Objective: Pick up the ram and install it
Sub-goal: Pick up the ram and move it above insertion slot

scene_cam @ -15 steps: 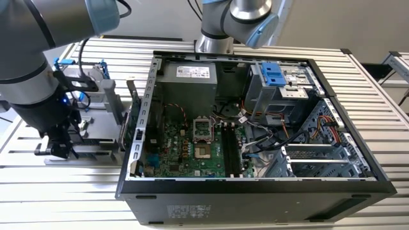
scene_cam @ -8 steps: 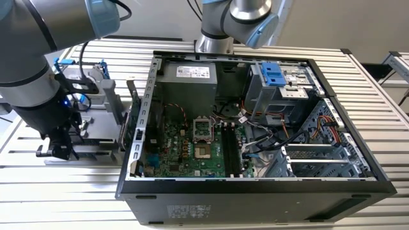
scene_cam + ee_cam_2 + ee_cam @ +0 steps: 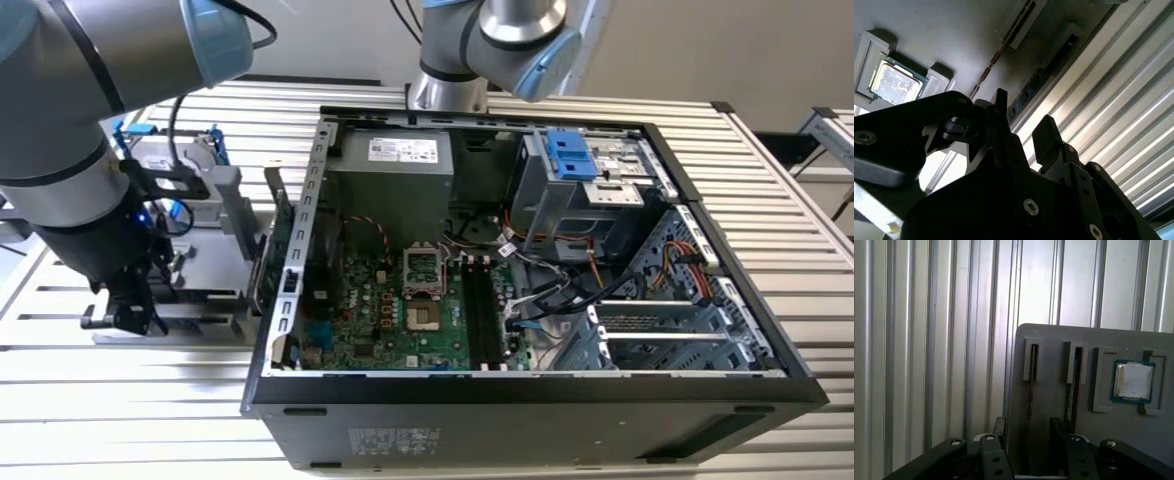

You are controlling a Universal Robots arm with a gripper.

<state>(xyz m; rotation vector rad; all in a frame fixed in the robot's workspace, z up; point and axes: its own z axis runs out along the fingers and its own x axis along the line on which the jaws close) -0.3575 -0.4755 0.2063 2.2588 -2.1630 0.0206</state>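
The arm blocks most of the grey holder in the exterior view, and the two wrist views do not settle which of the holder's two slots the gripper is lined up with. The arm bends down at nine o'clock of the open computer case, wrist vertical, with the gripper pointing down, low over the holder on the slatted metal table. Its two fingers stand apart with a clear gap and grip nothing. The ram stands on edge in one holder slot, close beneath the fingertips. A thin brownish strip, hard to identify, sits in the neighbouring slot. A square silver processor chip lies in a holder pocket beside the slots. Inside the case, the motherboard lies flat at seven o'clock, with loose cables at four.
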